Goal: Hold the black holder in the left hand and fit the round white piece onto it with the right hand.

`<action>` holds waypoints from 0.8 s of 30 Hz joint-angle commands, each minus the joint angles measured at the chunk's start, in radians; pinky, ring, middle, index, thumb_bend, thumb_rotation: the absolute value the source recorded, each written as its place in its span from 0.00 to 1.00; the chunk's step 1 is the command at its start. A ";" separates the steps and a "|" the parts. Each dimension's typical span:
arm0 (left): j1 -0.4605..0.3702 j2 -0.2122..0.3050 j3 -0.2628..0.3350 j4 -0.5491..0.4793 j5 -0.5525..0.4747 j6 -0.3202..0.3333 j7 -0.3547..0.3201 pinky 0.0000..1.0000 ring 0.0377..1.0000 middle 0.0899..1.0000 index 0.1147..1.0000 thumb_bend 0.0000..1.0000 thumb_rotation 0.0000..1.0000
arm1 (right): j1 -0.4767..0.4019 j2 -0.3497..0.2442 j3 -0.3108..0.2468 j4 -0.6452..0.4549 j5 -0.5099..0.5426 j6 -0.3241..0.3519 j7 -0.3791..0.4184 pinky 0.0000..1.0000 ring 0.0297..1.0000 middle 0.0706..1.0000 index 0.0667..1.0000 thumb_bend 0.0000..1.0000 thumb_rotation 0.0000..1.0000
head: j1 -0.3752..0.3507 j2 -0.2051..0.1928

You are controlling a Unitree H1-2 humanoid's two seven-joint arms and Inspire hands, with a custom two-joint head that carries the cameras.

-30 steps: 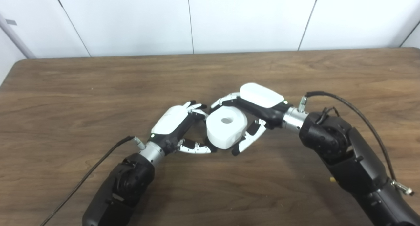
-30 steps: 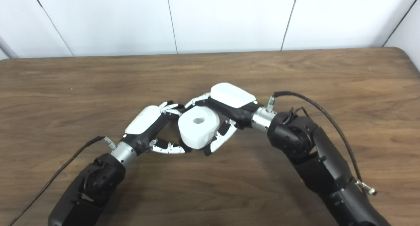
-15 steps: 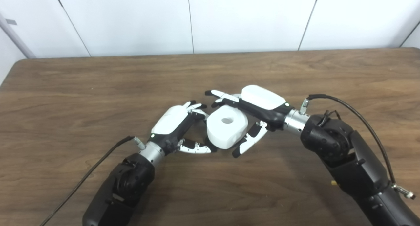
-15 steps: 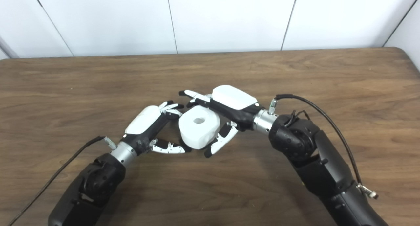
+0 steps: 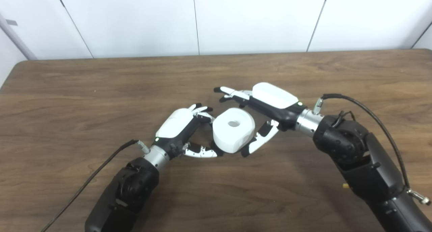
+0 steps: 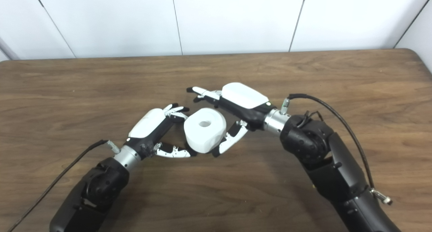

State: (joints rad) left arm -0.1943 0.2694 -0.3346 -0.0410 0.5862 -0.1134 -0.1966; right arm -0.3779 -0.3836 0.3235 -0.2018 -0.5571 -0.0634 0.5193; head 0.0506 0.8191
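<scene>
The round white piece (image 5: 233, 129), with a hole in its top, sits at the table's middle between my two hands. My left hand (image 5: 179, 125) is closed around its left side, fingers at the upper edge and thumb reaching under the lower edge. The black holder is hidden beneath the white piece, with only a dark bit showing by the thumb tip (image 5: 217, 153). My right hand (image 5: 270, 102) is open just right of the piece. Its fingers stretch out above and behind the piece, its thumb (image 6: 229, 141) hangs near the lower right side, and it holds nothing.
The brown wooden table (image 5: 101, 87) runs back to a white panelled wall. A black cable (image 5: 91, 181) trails from my left wrist, another loops over my right forearm (image 5: 368, 117). A tiny pale speck (image 5: 343, 185) lies beside my right arm.
My right hand has let go of the white piece, spread its fingers and drawn back a little up and to the right. The white piece and my left hand have stayed in place.
</scene>
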 commanded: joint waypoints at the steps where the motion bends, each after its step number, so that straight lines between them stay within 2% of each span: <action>1: -0.016 0.009 0.008 0.001 -0.004 -0.020 0.011 0.99 0.90 0.65 0.42 0.52 0.05 | -0.047 -0.040 -0.029 -0.041 0.010 0.027 0.019 0.70 0.90 0.88 0.97 1.00 0.29 | -0.001 0.001; 4: -0.016 0.015 0.015 0.001 -0.010 -0.023 0.005 0.99 0.90 0.65 0.42 0.52 0.05 | -0.051 -0.075 -0.049 -0.058 0.015 0.080 0.058 0.75 0.93 0.92 1.00 1.00 0.30 | -0.002 0.002; 7: -0.014 0.024 0.022 0.001 -0.016 -0.028 -0.001 0.99 0.90 0.66 0.42 0.52 0.05 | -0.034 -0.111 -0.077 -0.076 0.035 0.116 0.078 0.76 0.95 0.94 1.00 1.00 0.31 | -0.001 0.002; 9: -0.013 0.029 0.026 0.000 -0.016 -0.032 -0.003 1.00 0.90 0.66 0.42 0.52 0.05 | -0.024 -0.127 -0.087 -0.085 0.046 0.130 0.086 0.74 0.96 0.95 1.00 1.00 0.32 | -0.003 0.002; 12: -0.010 0.035 0.030 -0.003 -0.021 -0.033 -0.005 0.99 0.89 0.65 0.42 0.52 0.05 | -0.007 -0.161 -0.108 -0.104 0.065 0.159 0.102 0.79 0.98 0.98 1.00 1.00 0.32 | -0.007 0.002; 15: -0.012 0.043 0.034 -0.001 -0.029 -0.037 -0.011 0.99 0.89 0.65 0.42 0.52 0.05 | 0.006 -0.182 -0.132 -0.095 0.092 0.157 0.100 0.81 0.98 0.99 1.00 1.00 0.32 | -0.014 0.000; 20: -0.017 0.058 0.038 0.005 -0.036 -0.043 -0.015 1.00 0.90 0.65 0.42 0.52 0.05 | 0.042 -0.174 -0.157 -0.077 0.111 0.178 0.080 0.80 0.98 1.00 1.00 0.99 0.42 | -0.020 0.000; 24: -0.022 0.068 0.046 0.022 -0.045 -0.061 -0.011 0.99 0.90 0.66 0.42 0.52 0.05 | 0.075 -0.139 -0.167 -0.103 0.103 0.230 0.052 0.83 1.00 1.00 0.99 0.91 0.49 | -0.030 -0.002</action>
State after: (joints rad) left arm -0.1939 0.3104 -0.3039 -0.0231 0.5444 -0.1643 -0.2152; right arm -0.2841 -0.5280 0.1753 -0.2698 -0.4602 0.1581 0.6071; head 0.0261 0.8161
